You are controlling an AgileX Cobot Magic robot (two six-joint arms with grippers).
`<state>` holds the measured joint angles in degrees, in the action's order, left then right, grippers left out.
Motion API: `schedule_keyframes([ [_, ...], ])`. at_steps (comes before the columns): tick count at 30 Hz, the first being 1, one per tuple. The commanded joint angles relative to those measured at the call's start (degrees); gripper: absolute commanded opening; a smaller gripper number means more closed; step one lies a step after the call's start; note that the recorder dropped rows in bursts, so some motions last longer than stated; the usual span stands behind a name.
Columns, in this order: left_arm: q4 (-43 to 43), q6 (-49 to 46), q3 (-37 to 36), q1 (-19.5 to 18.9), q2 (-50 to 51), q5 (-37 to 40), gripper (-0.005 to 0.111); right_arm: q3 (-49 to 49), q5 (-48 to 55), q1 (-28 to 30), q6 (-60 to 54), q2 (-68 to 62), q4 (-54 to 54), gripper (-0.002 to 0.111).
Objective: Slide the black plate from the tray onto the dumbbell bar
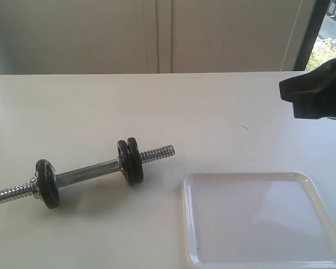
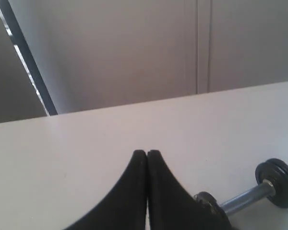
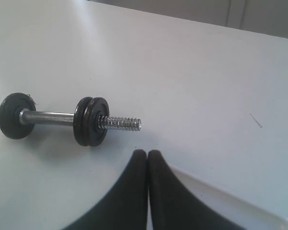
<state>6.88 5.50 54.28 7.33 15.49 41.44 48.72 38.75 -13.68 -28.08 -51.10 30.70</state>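
The chrome dumbbell bar [image 1: 87, 174] lies on the white table at the left. Two black discs sit side by side on it by the threaded end; the outer one is the black plate [image 1: 134, 160], also seen in the right wrist view [image 3: 97, 122]. A third disc [image 1: 47, 183] sits near the bar's other end. The white tray [image 1: 186, 224] at the front right holds nothing. My right gripper [image 1: 287, 91] hovers shut and empty at the right edge, above the tray's corner [image 3: 221, 199]. My left gripper [image 2: 147, 153] is shut and empty, with the bar [image 2: 245, 197] beside it.
A pale wall [image 1: 157, 33] with a vertical seam stands behind the table's far edge. A window strip [image 1: 325, 39] shows at the back right. A thin dark mark [image 1: 242, 126] lies on the table beyond the tray.
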Motion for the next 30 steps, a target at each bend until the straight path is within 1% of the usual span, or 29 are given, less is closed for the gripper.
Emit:
schedule_keyframes([
  [1,-0.38,0.36,-0.31,-0.18,-5.17,0.21,0.0,-0.17,-0.23,-0.01,0.37,0.37,-0.44,0.0],
  [5,-0.38,0.36,-0.31,-0.18,-7.21,0.21,0.0,-0.17,-0.23,-0.01,0.37,0.37,-0.44,0.0],
  [11,-0.38,0.36,-0.31,-0.18,-7.45,0.21,0.0,-0.17,-0.23,-0.01,0.37,0.37,-0.44,0.0],
  [15,-0.38,0.36,-2.23,-0.18,-7.47,-0.25,0.0,-0.17,-0.23,-0.01,0.37,0.37,-0.44,0.0],
  [17,-2.05,0.36,-4.76,-0.4,-8.23,-1.94,0.0,-0.17,-0.35,-0.01,0.37,0.37,-0.44,0.0],
  [19,-6.05,0.36,-7.88,-0.97,-9.54,-4.46,0.0,-0.17,-0.35,-0.01,0.37,0.37,-0.44,0.0],
  [21,-11.91,0.36,-11.78,-1.61,-11.61,-6.79,0.0,-0.17,-0.47,-0.01,0.37,0.37,-0.44,0.0],
  [23,-15.74,0.36,-15.41,-2.22,-13.87,-7.44,0.0,-0.17,-0.47,-0.01,0.37,0.37,-0.44,0.0],
  [27,-15.8,-0.06,-23.66,-3.9,-15.49,-7.58,0.0,-0.17,-0.59,-0.01,0.37,0.37,-0.44,0.0],
  [30,-15.57,-2.24,-27.84,-4.32,-15.49,-7.58,0.0,-0.17,-0.68,-0.01,0.37,0.37,-0.44,0.0],
])
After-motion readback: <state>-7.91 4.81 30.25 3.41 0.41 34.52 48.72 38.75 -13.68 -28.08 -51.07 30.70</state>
